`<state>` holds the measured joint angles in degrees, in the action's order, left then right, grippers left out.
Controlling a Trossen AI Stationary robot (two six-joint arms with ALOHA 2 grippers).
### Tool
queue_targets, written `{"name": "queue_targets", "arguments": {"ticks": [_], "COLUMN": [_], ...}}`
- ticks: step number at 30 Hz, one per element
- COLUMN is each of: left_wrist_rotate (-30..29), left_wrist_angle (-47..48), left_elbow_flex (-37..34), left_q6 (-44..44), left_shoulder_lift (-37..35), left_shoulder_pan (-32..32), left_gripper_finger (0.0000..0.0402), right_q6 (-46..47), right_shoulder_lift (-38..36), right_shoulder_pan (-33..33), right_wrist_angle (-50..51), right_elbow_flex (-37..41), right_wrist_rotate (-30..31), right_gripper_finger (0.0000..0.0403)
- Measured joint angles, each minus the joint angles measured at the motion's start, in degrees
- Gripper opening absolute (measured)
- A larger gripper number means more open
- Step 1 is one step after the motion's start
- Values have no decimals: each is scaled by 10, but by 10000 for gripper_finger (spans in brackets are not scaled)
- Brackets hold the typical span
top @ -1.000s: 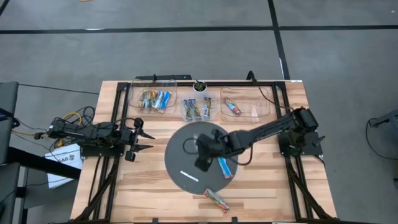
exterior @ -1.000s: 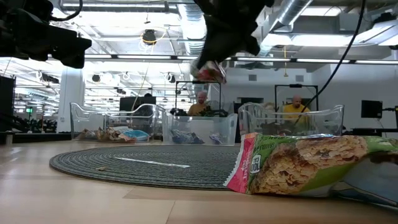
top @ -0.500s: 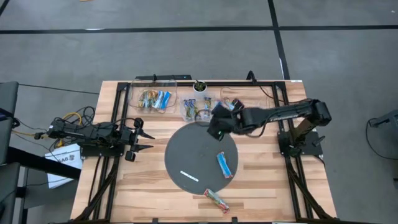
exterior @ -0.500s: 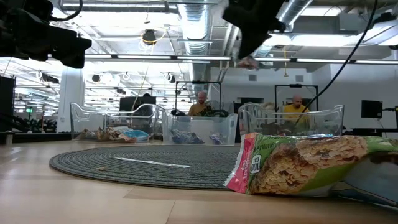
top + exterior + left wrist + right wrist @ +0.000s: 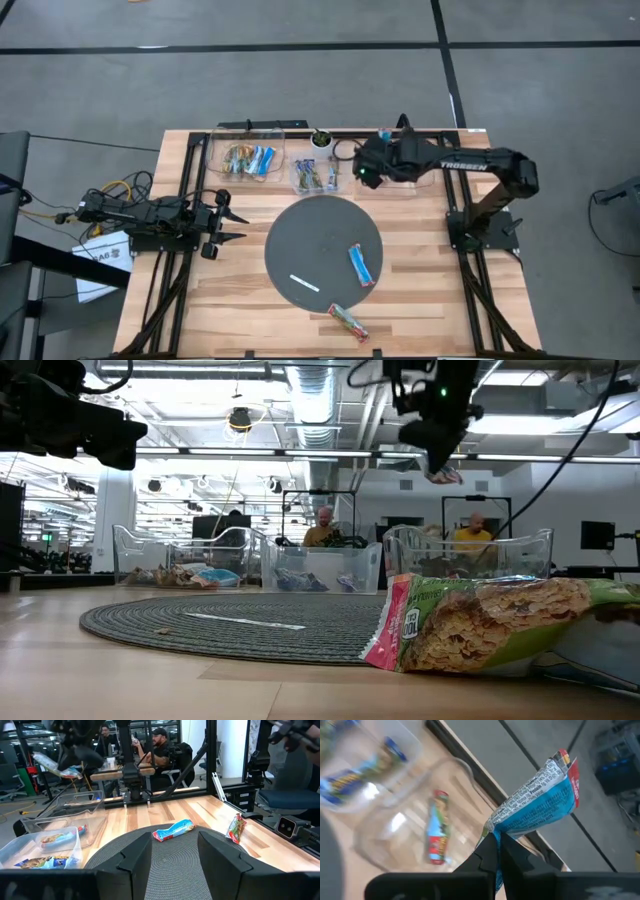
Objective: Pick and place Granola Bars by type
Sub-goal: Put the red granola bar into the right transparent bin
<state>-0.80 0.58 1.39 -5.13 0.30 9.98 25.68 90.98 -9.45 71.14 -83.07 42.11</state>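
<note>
My right gripper (image 5: 376,154) (image 5: 496,845) is raised over the right clear bin (image 5: 418,176) at the far edge, shut on a bright blue bar (image 5: 535,805) with a red end. From the left wrist view the same bar (image 5: 54,765) shows in the air. One red-and-blue bar (image 5: 437,827) lies in that bin. Another bright blue bar (image 5: 361,264) (image 5: 172,830) lies flat on the round grey mat (image 5: 310,235). A green-tan bar (image 5: 348,320) (image 5: 480,625) lies on the wood near the near edge. My left gripper (image 5: 235,225) (image 5: 175,855) waits open at the table's left side. My right gripper pinches the bright blue bar at one end (image 5: 494,829) between its two fingers. The rest of the bar sticks out past the fingertips, its red end (image 5: 571,775) farthest away. The bar is lifted clear, high above the right bin.
The left bin (image 5: 248,160) and the middle bin (image 5: 315,176) at the far edge hold several bars each. A thin white strip (image 5: 304,284) lies on the mat. A black frame (image 5: 440,133) runs along the far edge. People sit in the room behind the table.
My right gripper, shut on the bar, has risen from above the mat and swung toward the far edge and the right, ending over the right bin. The bar has travelled with it in the air. The other bars have kept their places.
</note>
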Motion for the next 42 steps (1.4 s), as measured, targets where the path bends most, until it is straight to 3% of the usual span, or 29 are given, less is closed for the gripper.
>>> {"name": "queue_targets", "arguments": {"ticks": [9,15,22,30,42], "left_wrist_rotate": [0,0,0,0,0], "left_wrist_angle": [0,0,0,0,0], "left_elbow_flex": [0,0,0,0,0], "left_q6": [0,0,0,0,0], "left_shoulder_lift": [0,0,0,0,0], "left_shoulder_pan": [0,0,0,0,0], "left_gripper_finger": [154,154,154,154,154], "right_q6": [-49,-111,-202,-247,-327], "right_shoulder_lift": [1,2,3,3,3], "right_shoulder_pan": [-77,-118,-128,-139,-170], "right_wrist_angle": [-22,-89,-174,-195,-204], "right_elbow_flex": [60,123,189,199,212], "right_wrist_rotate": [-3,-30,-138,-250,-258], "right_gripper_finger": [0,0,0,0,0]}}
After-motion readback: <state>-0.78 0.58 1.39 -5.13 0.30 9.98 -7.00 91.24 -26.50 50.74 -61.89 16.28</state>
